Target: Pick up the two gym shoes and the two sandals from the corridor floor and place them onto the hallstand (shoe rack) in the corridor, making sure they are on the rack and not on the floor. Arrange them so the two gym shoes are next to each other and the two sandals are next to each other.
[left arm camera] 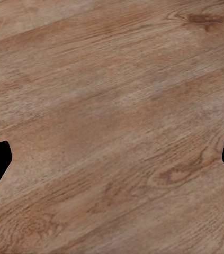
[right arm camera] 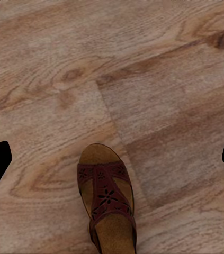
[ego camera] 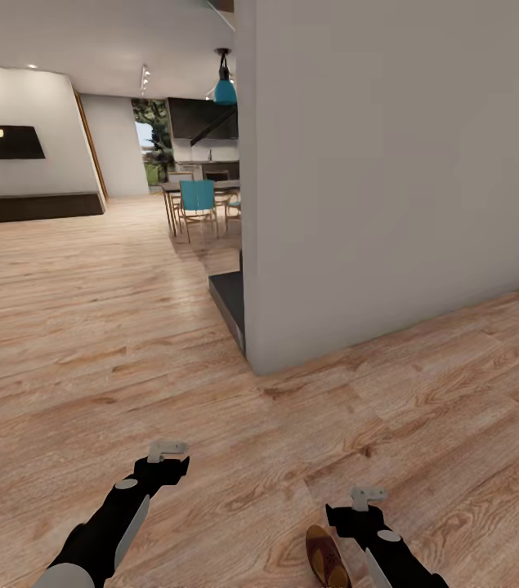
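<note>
One sandal [right arm camera: 107,203] is lying flat on the wood floor [ego camera: 308,425] right at the near edge of the head view, just left of the right gripper [ego camera: 367,495]. In the right wrist view it sits between the two finger tips, toe pointing away, and those tips are spread wide with nothing in them. The left gripper [ego camera: 167,449] is spread wide too, over bare planks.

I'd say the step is grabbing that sandal: drop the right arm straight down and centre it more, since it's slim and flat, so pinch across the sides low, near the strap.

Past that there's a grey wall corner [ego camera: 251,359], and far off on the left a dining table with a teal chair [ego camera: 197,200] and a hanging teal lamp [ego camera: 225,88].
</note>
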`<state>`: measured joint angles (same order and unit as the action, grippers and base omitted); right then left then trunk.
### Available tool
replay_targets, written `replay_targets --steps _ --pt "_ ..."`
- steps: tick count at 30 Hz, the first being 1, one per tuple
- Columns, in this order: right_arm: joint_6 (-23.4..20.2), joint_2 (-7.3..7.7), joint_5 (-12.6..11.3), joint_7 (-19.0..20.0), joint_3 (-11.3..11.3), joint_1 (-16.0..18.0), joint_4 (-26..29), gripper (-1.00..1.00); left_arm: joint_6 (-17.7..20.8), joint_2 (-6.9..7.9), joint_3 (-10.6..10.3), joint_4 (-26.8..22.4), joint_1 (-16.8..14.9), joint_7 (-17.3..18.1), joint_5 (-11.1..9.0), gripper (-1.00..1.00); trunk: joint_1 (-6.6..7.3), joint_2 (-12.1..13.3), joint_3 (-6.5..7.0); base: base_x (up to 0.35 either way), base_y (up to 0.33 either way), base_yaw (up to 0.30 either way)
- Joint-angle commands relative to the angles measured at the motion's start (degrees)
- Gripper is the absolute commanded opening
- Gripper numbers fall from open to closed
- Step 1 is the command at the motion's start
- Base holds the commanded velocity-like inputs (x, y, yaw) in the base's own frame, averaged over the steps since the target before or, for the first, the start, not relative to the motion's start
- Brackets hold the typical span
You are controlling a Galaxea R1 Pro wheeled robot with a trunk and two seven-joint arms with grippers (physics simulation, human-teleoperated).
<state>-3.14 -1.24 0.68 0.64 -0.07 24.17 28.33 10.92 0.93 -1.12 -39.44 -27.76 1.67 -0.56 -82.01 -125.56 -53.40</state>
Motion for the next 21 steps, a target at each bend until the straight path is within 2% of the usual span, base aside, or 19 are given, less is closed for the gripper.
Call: replay_targets --steps 1,11,13,21 --pt "0.1 0.00 0.1 0.1 0.0 0.0 0.1 1.00 0.3 0.04 -0.1 -0.1 0.0 0.1 -0.1 1.00 -0.22 -0.4 -0.24 0.000 0.000 0.000" --pt "0.9 -0.01 0.1 0.0 0.0 -0.1 0.0 1.00 0.3 0.04 -0.1 -0.1 0.0 0.1 -0.1 1.00 -2.41 -4.4 -2.03 0.000 0.000 0.000" --pt "1.2 0.07 0.1 0.0 0.0 -0.3 -3.0 1.00 0.3 0.00 -0.1 -0.1 0.0 0.1 -0.1 1.00 -2.85 -5.3 -2.39 0.000 0.000 0.000" --pt "1.4 0.09 0.2 0.0 0.0 -0.3 -6.3 1.00 0.5 -0.15 0.0 -1.6 -0.1 0.3 -0.1 1.00 -4.61 -8.5 -3.83 0.000 0.000 0.000"
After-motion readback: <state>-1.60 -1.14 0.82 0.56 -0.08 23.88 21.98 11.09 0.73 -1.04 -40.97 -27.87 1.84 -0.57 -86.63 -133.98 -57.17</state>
